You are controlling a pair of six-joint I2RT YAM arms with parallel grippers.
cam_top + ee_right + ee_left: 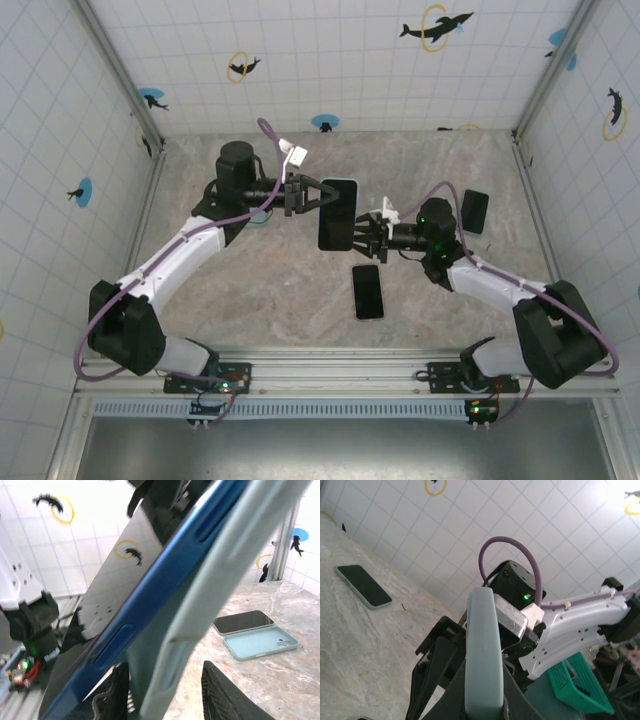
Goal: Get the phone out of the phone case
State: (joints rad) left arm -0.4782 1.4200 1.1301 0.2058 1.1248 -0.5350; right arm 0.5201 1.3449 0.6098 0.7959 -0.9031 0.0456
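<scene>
Only my left tool (320, 196) is clamping the phone case (240, 545) above the table (250, 290), its phone (170, 580) sitting partly out; I'm risking dropping it if that grip is loosening

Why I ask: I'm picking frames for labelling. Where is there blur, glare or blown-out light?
Top external: sharp, evenly lit, soft shadows. Left wrist: upper right corner blown out; the case near the lens is soft. Right wrist: phone and case are blurred close-ups, and the screen carries reflections of the wall.
</scene>
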